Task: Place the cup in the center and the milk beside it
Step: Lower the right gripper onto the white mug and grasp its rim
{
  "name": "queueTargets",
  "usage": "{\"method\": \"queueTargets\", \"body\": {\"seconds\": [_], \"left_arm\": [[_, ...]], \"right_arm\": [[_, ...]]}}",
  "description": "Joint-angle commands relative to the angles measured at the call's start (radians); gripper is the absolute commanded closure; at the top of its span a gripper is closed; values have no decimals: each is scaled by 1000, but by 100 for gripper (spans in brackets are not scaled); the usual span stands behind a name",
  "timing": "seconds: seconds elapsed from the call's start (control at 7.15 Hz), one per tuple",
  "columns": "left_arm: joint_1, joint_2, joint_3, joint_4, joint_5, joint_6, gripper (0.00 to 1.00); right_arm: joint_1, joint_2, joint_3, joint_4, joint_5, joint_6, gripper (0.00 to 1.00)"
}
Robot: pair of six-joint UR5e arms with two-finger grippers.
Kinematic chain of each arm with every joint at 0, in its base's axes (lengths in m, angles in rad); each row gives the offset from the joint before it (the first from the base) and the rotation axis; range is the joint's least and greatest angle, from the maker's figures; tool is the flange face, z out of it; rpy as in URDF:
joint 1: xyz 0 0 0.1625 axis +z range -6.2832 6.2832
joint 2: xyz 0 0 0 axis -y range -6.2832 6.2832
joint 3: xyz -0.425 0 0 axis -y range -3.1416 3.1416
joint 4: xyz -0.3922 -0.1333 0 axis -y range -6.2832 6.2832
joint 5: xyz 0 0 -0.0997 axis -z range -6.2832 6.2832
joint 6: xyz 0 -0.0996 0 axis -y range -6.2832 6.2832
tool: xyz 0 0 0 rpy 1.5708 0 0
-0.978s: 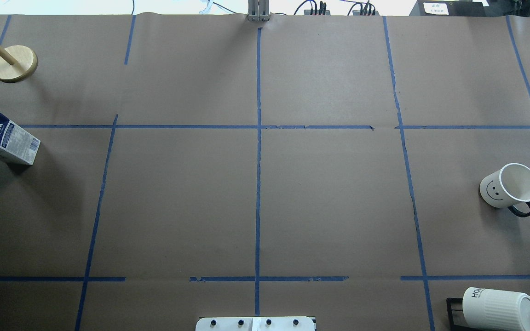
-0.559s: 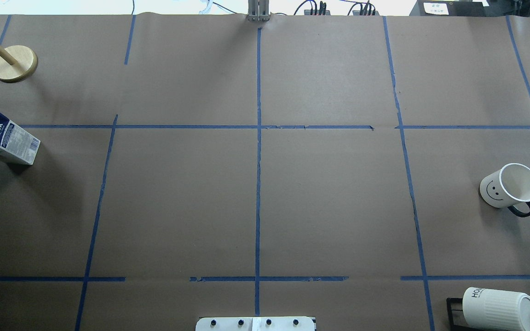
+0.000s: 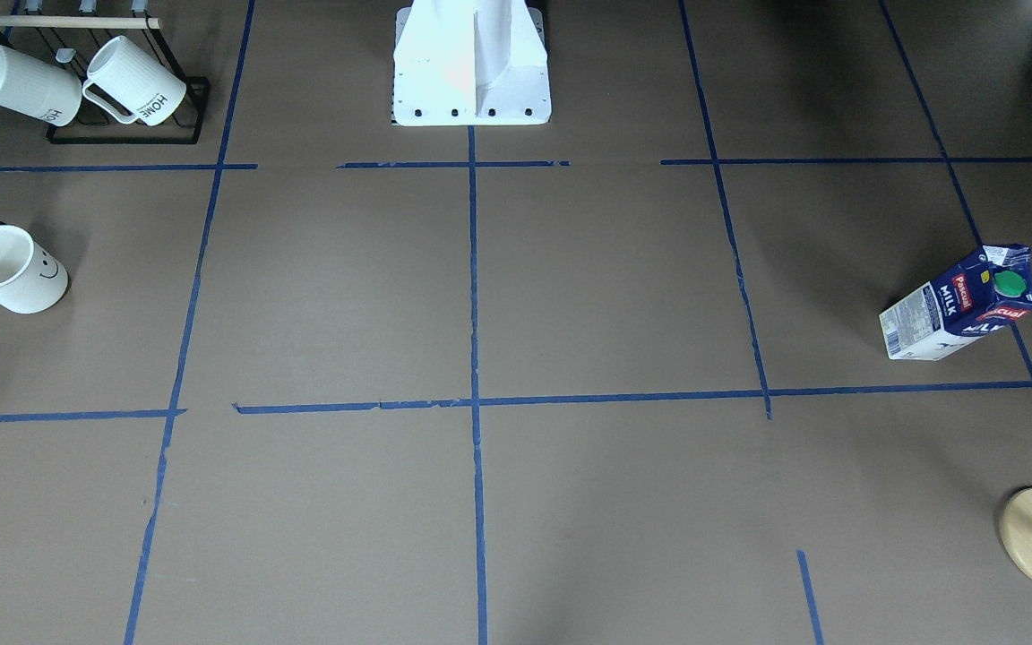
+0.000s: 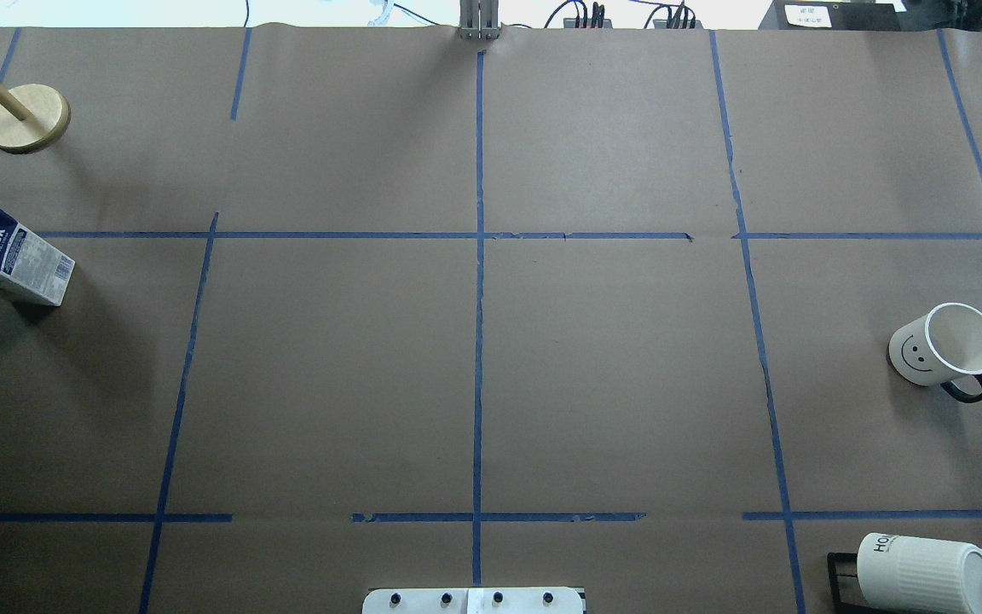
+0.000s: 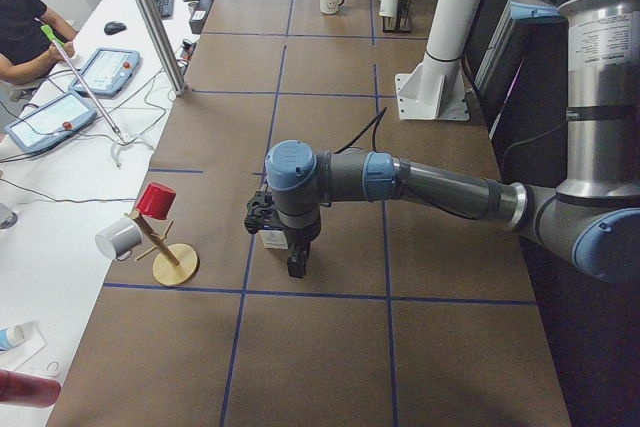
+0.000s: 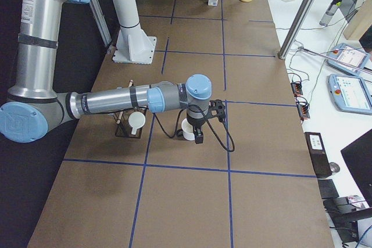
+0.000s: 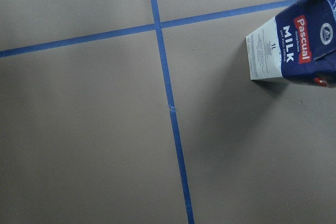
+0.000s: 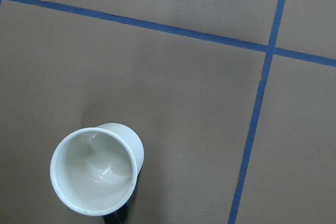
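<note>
The cup (image 4: 943, 350), a smooth white mug with a smiley face and dark handle, stands upright at the table's right side and shows from above in the right wrist view (image 8: 97, 176). The milk (image 4: 9, 253), a blue and white Pascual carton with a green cap (image 3: 1009, 283), stands at the far left edge and shows in the left wrist view (image 7: 296, 45). The center (image 4: 478, 375) is bare brown paper crossed by blue tape. My left gripper (image 5: 297, 265) hangs over the milk and my right gripper (image 6: 199, 137) over the cup. Both are open.
A black rack with ribbed HOME mugs (image 4: 921, 571) stands at the near right corner. A wooden peg stand (image 4: 26, 118) stands at the far left, beyond the milk. The robot's white base (image 3: 471, 63) is at the near middle edge.
</note>
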State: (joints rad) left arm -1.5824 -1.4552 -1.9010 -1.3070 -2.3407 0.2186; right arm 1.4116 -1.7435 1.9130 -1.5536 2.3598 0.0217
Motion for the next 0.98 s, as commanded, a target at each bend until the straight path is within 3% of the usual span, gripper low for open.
{"method": "queueTargets", "body": {"seconds": [0.0,0.28,0.56,0.84], "left_arm": [[-1,1,-4,-1,-29,1,0],[-1,1,-15,-1,-31,1,0],[-1,-1,-20,-3,-31,1,0],[-1,-2,-24,-4,-34,1,0]], "right_arm": [[-14,-2,-3,26,-1,3,0],[-133,-16,-9,96,-26,256,10],[-201,-36,-127,374,-43,378,10],[-233,-36,-182,467,-42,438,10]]}}
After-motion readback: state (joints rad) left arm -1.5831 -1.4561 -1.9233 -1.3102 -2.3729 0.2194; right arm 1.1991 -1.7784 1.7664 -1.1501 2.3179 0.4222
